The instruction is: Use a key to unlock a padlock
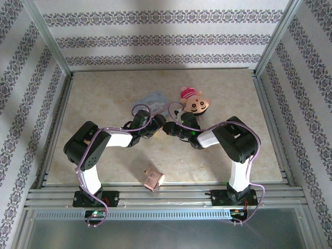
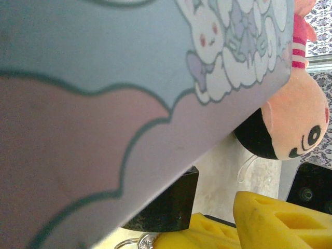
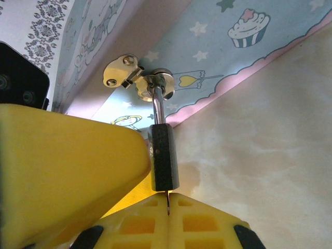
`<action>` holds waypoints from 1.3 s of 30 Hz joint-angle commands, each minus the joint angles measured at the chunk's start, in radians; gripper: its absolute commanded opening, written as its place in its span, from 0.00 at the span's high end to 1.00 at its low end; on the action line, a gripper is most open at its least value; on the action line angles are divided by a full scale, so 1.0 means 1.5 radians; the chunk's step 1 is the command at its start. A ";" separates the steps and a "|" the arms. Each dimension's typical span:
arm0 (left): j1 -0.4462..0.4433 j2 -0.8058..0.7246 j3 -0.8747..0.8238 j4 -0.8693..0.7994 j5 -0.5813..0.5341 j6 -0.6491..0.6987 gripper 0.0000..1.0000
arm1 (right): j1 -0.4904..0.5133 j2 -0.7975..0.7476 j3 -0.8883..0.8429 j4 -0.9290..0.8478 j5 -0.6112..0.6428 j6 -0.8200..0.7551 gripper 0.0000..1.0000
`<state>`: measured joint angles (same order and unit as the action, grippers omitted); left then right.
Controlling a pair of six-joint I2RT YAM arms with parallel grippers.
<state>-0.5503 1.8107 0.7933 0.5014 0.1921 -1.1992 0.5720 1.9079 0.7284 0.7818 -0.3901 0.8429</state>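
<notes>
Closest to my lens, the right gripper (image 3: 167,200) has its yellow fingers pressed together, pinching the thin blade of the key (image 3: 167,206). The blade runs straight up into the bottom of the padlock (image 3: 164,155).

From overhead, both arms are folded at the elbow and reach inward. The left arm (image 1: 91,148) and right arm (image 1: 236,142) bring their wrists nearly nose to nose at mid-table. The left gripper (image 1: 155,127) is in front of the tin; its jaws are open, though I can't tell whether they are moving. Another yellow finger (image 3: 67,166), bulky and blurred, lies against the padlock's left side.

The table (image 1: 104,104) is a pale marbled slab inside an aluminium frame (image 1: 166,194). The walls (image 1: 155,39) are papered in bands of dark floral pattern.

The pale-blue tin (image 2: 104,78) stands behind the grippers, printed with white rabbits, a cupcake and stars above a scalloped pink border. A pink-shirted plush doll (image 1: 196,104) lies just beyond it. A pinkish-copper box (image 1: 153,178) sits well apart near the front rail.

The padlock hangs by its silvery shackle from the tin's hasp (image 3: 122,72), its dark body upright.
</notes>
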 commanded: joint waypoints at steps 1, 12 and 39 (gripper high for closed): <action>0.004 0.007 -0.002 -0.031 -0.032 0.034 0.34 | -0.005 0.005 0.027 0.038 -0.001 0.010 0.96; 0.006 0.022 -0.003 0.041 -0.054 0.069 0.50 | -0.006 0.010 0.035 0.038 -0.004 0.015 0.95; 0.011 0.039 -0.024 0.116 -0.043 0.048 0.84 | -0.022 0.004 0.039 0.036 -0.012 0.023 0.78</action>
<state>-0.5426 1.8706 0.7647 0.6659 0.1261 -1.1316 0.5449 1.9278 0.7597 0.7986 -0.3916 0.8700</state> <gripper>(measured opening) 0.168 0.216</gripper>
